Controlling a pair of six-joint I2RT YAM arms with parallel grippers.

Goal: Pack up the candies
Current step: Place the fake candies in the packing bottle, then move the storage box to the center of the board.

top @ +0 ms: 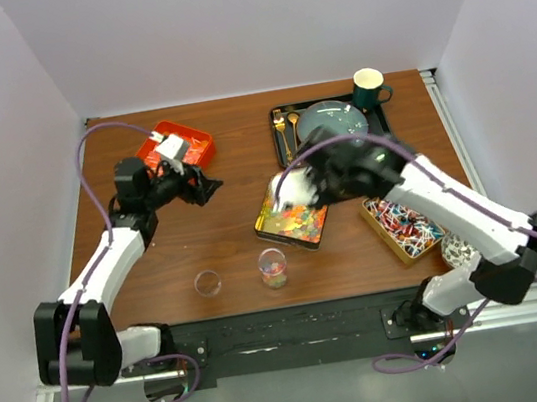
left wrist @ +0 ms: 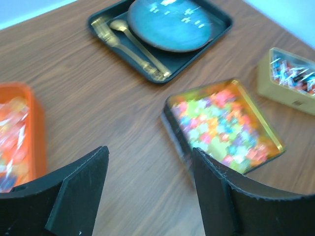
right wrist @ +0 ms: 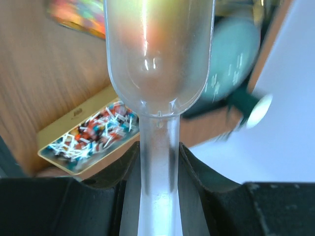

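Observation:
A tin of mixed colourful gummy candies (top: 292,222) lies mid-table; it also shows in the left wrist view (left wrist: 226,129). A gold tin of red-blue-white wrapped candies (top: 406,228) sits to its right, and shows in the right wrist view (right wrist: 93,135). My right gripper (top: 300,192) hovers over the gummy tin's far edge, shut on the handle of a clear plastic scoop (right wrist: 158,54). I cannot tell whether the scoop holds candy. My left gripper (top: 195,186) is open and empty above bare wood beside the orange tray (top: 177,144), its fingers (left wrist: 83,177) spread wide.
Two clear cups stand near the front edge: an empty cup (top: 208,284) and a cup with some candies (top: 274,268). A black tray (top: 286,148) at the back holds a teal plate (top: 333,118) and gold cutlery (top: 281,128). A green mug (top: 369,89) stands on it.

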